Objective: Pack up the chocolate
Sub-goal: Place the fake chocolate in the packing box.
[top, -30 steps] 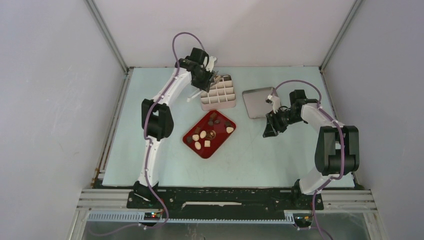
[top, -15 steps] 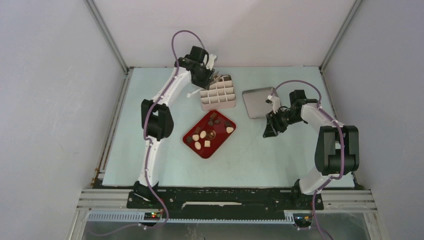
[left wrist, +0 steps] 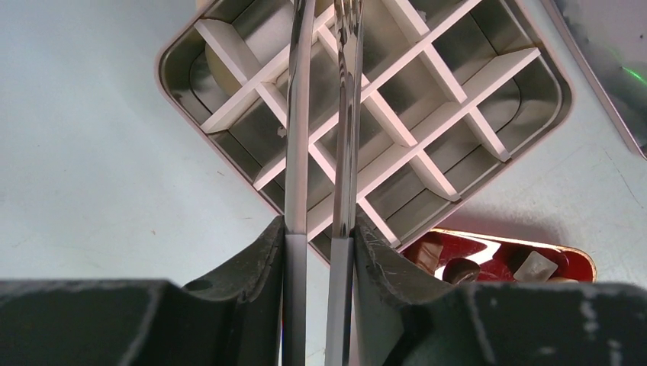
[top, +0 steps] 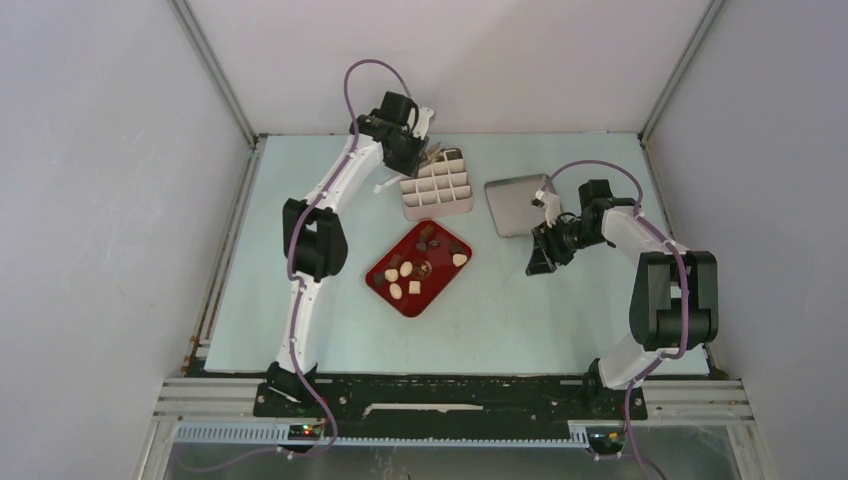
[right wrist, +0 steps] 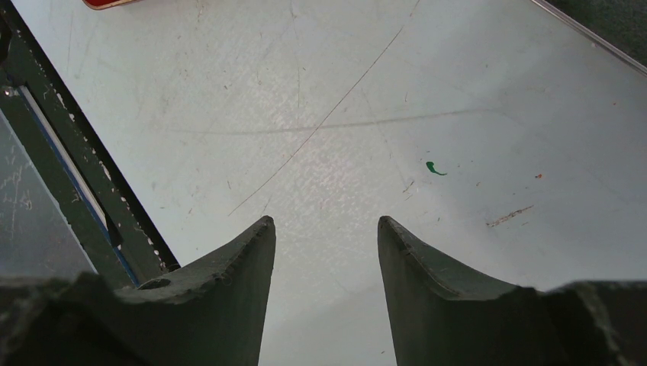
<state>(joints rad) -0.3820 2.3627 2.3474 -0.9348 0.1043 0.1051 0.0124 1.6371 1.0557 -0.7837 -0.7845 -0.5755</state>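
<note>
You have a pale blue-green surface (top: 300, 300) carrying three things. A divided tin (top: 437, 211) sits toward the far edge, with a flat grey lid (top: 512, 205) just to its right, not touching it. A red tray (top: 440, 279) lies nearer you, turned cornerwise. Fine scratches and a small green fleck (right wrist: 435, 168) mark the surface.

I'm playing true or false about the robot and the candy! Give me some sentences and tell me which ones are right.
1. The left gripper holds metal tongs above the divided box. True.
2. The right gripper is holding a chocolate. False: it is open and empty over the bare table.
3. Chocolates lie in the red tray. True.
4. The lid is on the box. False: it lies on the table beside the box.
</note>
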